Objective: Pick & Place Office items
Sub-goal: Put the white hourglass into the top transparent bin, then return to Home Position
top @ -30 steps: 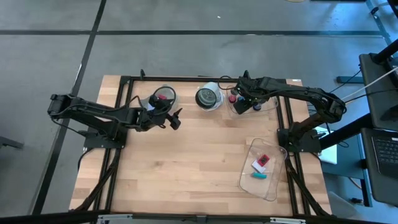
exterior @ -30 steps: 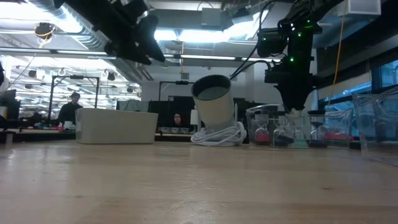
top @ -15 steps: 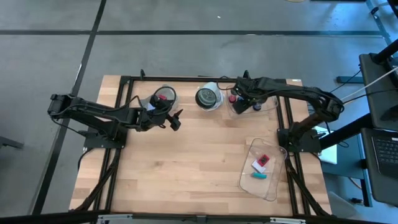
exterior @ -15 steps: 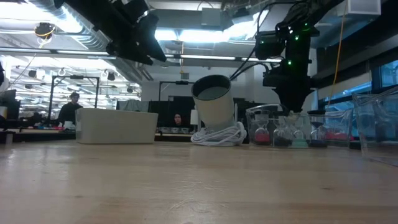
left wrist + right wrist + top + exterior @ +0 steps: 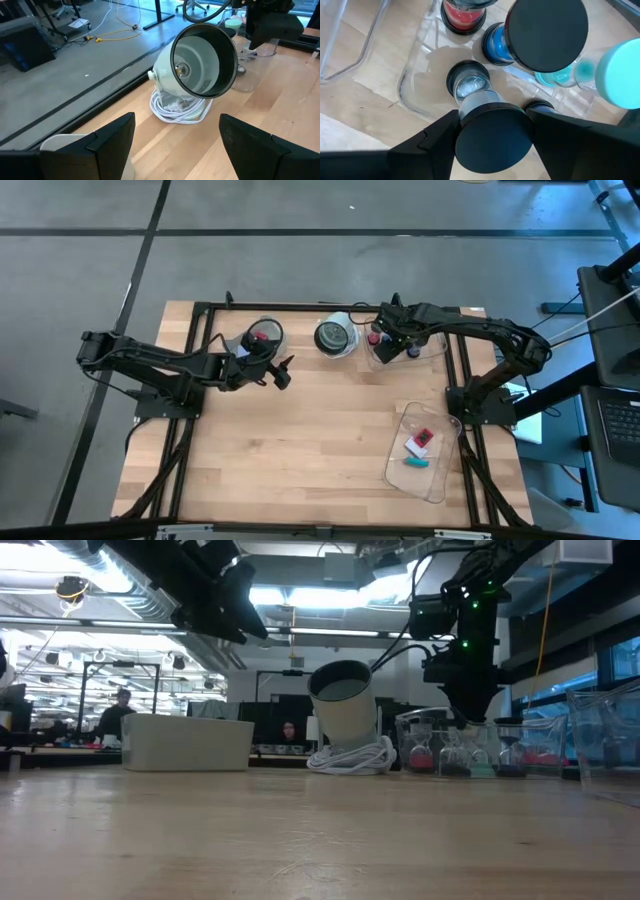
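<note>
Hovering over the clear tray [image 5: 425, 350] at the far right of the surface [image 5: 300, 440], the right tool [image 5: 390, 340] points straight down among the small hourglass-like pieces standing there. From its wrist camera, the two dark fingers [image 5: 440, 137] sit either side of a dark-capped clear piece [image 5: 490, 135], pinching it by the look of things. Close around it stand a red piece [image 5: 464, 12], a blue one [image 5: 496, 42] and a teal one [image 5: 620, 75], all inside the same tray.

Over on the left, the left tool [image 5: 280, 370] hangs in the air, its fingers [image 5: 112, 137] spread wide with nothing between them, facing the round white-and-black lamp [image 5: 336, 336] resting on its coiled white cable [image 5: 177, 105].

Near the front right, a second clear tray [image 5: 440, 470] holds three pieces lying flat: a red block [image 5: 424, 437], a white block [image 5: 414, 447] and a teal block [image 5: 417, 462]. A whitish bin [image 5: 262, 335] with something red inside sits just behind the left tool.
</note>
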Motion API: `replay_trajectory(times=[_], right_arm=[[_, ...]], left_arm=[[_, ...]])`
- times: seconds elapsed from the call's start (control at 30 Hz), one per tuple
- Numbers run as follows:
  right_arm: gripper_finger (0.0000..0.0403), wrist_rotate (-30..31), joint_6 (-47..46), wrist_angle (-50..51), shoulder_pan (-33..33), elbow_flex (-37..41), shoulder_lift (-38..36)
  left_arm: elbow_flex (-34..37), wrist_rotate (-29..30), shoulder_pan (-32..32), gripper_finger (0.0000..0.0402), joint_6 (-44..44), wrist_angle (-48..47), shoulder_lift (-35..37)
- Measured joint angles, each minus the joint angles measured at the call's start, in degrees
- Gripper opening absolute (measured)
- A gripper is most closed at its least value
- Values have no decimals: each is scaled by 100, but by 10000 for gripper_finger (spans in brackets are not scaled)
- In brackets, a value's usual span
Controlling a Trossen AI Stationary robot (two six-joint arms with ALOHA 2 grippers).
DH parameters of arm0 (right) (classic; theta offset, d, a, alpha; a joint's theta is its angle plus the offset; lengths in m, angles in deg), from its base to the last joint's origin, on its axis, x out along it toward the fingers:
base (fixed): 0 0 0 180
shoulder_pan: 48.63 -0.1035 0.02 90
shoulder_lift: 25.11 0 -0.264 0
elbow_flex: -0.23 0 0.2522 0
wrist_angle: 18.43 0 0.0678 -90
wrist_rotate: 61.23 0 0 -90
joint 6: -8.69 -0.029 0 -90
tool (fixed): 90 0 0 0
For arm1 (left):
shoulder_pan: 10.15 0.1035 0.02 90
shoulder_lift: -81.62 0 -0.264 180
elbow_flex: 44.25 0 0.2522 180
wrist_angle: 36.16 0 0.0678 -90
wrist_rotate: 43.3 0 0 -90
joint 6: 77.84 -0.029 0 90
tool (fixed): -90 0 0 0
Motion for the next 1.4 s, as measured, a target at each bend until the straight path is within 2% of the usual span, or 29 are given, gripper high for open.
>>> replay_trajectory(times=[0.43,0.67,0.8,0.93,1.0,1.23,1.4], right_arm=[[288,-4,113,-56,2,-168,17],[310,3,259,654,-5,-1048,16],[311,22,765,858,-102,-1518,-91],[311,77,1621,834,-336,-1602,-324],[311,192,1769,813,-489,-1575,-461],[311,1030,1803,660,-832,-1137,-1188],[311,1023,1714,152,-855,-425,-2063]], left_arm=[[-2,18,2,285,-169,205,0],[-7,16,0,285,-336,260,281],[-5,-17,-43,285,-531,237,732],[-7,-28,-203,285,-895,35,1329],[-7,-28,-299,285,-1067,-180,1683],[-7,-27,-645,285,-1197,-819,2916],[-7,-26,-810,285,-1196,-1093,3602]])
